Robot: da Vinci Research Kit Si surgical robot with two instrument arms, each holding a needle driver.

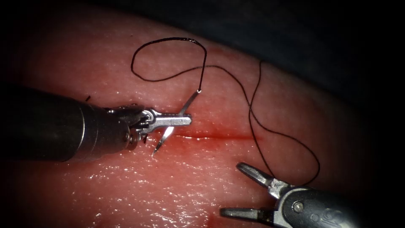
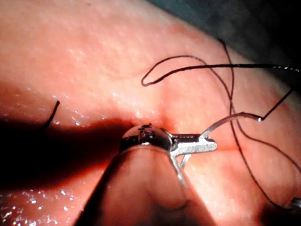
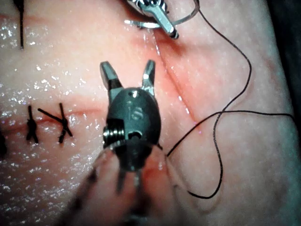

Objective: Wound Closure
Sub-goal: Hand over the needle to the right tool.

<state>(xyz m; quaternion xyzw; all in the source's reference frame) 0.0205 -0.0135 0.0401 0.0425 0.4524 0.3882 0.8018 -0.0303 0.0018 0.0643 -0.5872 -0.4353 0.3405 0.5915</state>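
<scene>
In the endoscope view, your left end effector lies across the tissue from the left, its jaws closed on the curved needle at about the middle of its curve. The needle's pointed end hangs just below the jaws over the left end of the cut, and I cannot tell whether it touches the surface; the needle's body is out of the tissue. Its tail end rises up and to the right to where the thread is attached. From there the thread loops above the cut, then runs down across the cut on the right and curls toward your right end effector. That one sits low on the right, below the cut, jaws spread apart and holding nothing.

In the left wrist view, your left end effector clamps the needle beside the cut, with the thread looping over the tissue beyond. A short cut end of thread stands off to one side.

In the right wrist view, your right end effector stands open and empty over the tissue. Ahead of it the left end effector holds the needle. The thread trails across the tissue, and tied stitches sit along a separate, closed cut to the left.
</scene>
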